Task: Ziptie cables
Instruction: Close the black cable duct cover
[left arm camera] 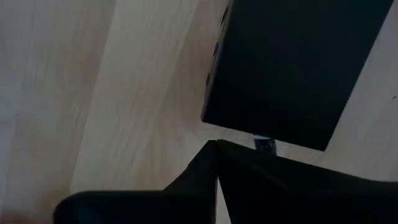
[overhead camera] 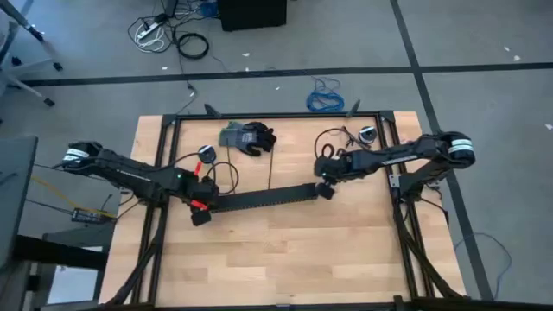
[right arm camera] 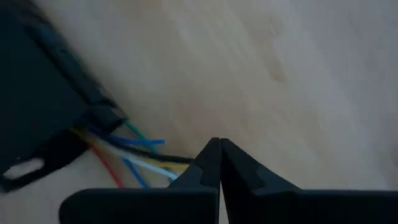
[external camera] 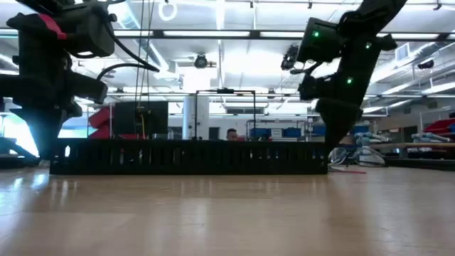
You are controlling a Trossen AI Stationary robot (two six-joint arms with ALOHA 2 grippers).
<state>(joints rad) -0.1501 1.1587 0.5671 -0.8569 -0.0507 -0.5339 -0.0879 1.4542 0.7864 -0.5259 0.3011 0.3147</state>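
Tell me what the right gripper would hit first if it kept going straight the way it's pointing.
Probably the thin coloured wires sticking out of the long black strip, which lie just past the right gripper's closed tips, with bare wooden table beyond. Depth is hard to judge, so it might touch the tabletop first.

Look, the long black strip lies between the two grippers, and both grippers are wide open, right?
Not quite. The long black strip does lie between them, but the left gripper and right gripper are shut; each wrist view shows its fingertips pressed together.
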